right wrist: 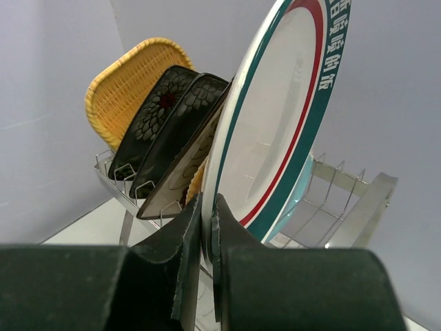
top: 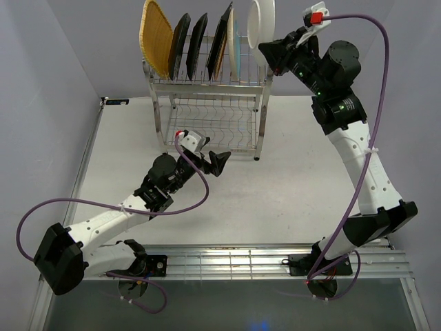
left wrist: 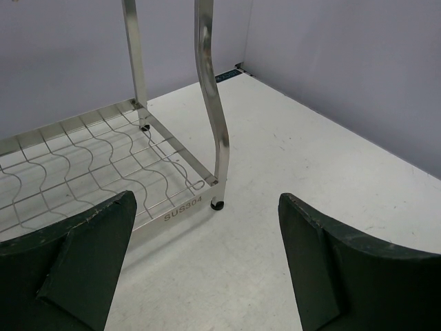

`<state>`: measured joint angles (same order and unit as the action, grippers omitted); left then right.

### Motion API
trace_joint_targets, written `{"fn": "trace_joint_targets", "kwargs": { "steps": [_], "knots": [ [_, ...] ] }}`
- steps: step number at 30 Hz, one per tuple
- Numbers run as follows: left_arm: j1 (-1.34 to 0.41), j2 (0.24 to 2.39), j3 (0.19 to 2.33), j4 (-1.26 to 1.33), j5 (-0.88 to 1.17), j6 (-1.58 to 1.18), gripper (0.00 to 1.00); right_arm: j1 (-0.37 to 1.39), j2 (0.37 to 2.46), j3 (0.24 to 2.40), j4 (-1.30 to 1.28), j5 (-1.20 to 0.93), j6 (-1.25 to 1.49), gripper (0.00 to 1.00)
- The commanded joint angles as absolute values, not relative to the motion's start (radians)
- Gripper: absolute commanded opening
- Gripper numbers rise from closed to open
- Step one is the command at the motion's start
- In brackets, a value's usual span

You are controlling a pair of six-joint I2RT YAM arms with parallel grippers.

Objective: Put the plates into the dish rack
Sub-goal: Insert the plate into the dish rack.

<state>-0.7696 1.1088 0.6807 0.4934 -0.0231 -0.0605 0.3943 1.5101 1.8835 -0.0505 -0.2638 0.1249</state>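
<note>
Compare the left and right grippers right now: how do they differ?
The left gripper is open and holds nothing; the right gripper is shut on the rim of the teal-rimmed white plate. The left gripper sits low, by the lower shelf of the dish rack; the right gripper is up at the top shelf, where the other plates stand on edge. Both have dark fingers.

The left arm reached low from the bench's near-left corner toward its middle, its tool spread wide and holding nothing. The right arm rose high toward the far edge, its tool pinched on the teal-rimmed plate.
</note>
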Motion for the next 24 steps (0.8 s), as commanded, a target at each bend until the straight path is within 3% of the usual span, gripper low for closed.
{"fn": "trace_joint_targets", "kwargs": {
  "steps": [1, 24],
  "knots": [
    [-0.773, 1.108, 0.693, 0.491, -0.012, -0.066, 0.94, 0.4, 1.528, 1.945, 0.057, -0.285, 0.184, 0.08],
    [-0.773, 1.106, 0.692, 0.492, -0.014, -0.066, 0.94, 0.405, 1.588, 1.895, 0.022, -0.092, 0.265, 0.08]
  ]
}}
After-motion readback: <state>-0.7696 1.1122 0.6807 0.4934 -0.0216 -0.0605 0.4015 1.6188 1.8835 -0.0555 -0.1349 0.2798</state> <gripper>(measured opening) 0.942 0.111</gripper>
